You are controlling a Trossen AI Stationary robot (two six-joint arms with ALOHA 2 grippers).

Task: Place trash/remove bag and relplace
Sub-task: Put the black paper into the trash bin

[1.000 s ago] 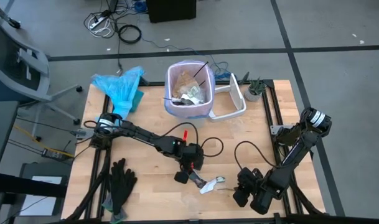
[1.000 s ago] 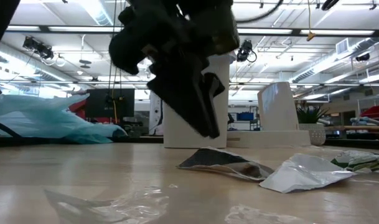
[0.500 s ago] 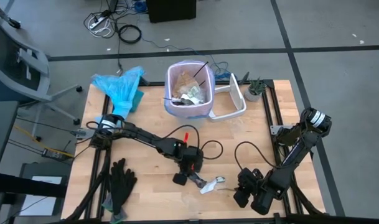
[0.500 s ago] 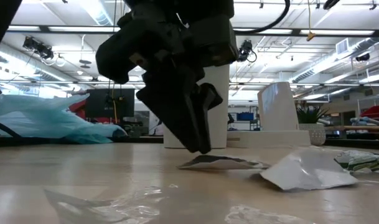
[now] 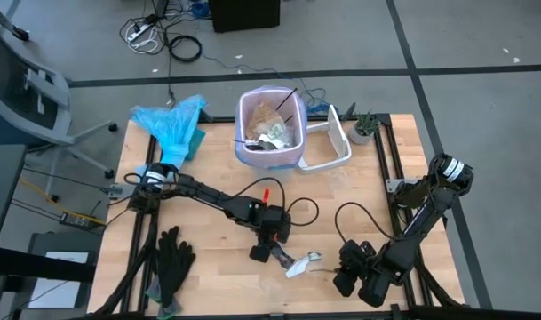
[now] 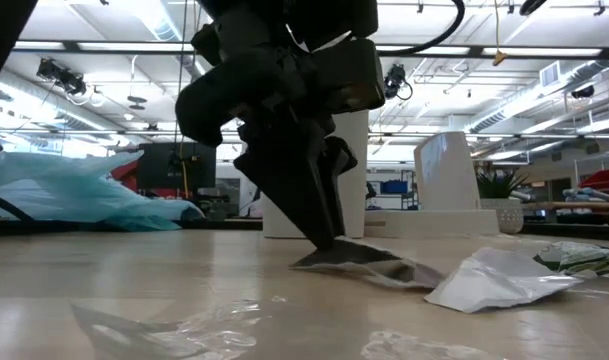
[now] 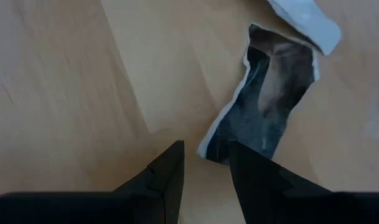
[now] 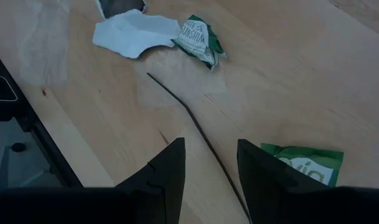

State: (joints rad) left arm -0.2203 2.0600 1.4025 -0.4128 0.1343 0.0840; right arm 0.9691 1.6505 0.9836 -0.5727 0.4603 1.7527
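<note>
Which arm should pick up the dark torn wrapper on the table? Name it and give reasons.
Left. The left gripper is open and down at the edge of the dark wrapper, fingers straddling its corner. The right gripper waits low at the table's near right edge, farther off.

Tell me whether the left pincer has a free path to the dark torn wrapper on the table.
Probably yes: the left pincer stands open right at the dark torn wrapper's near edge, with nothing between them.
</note>
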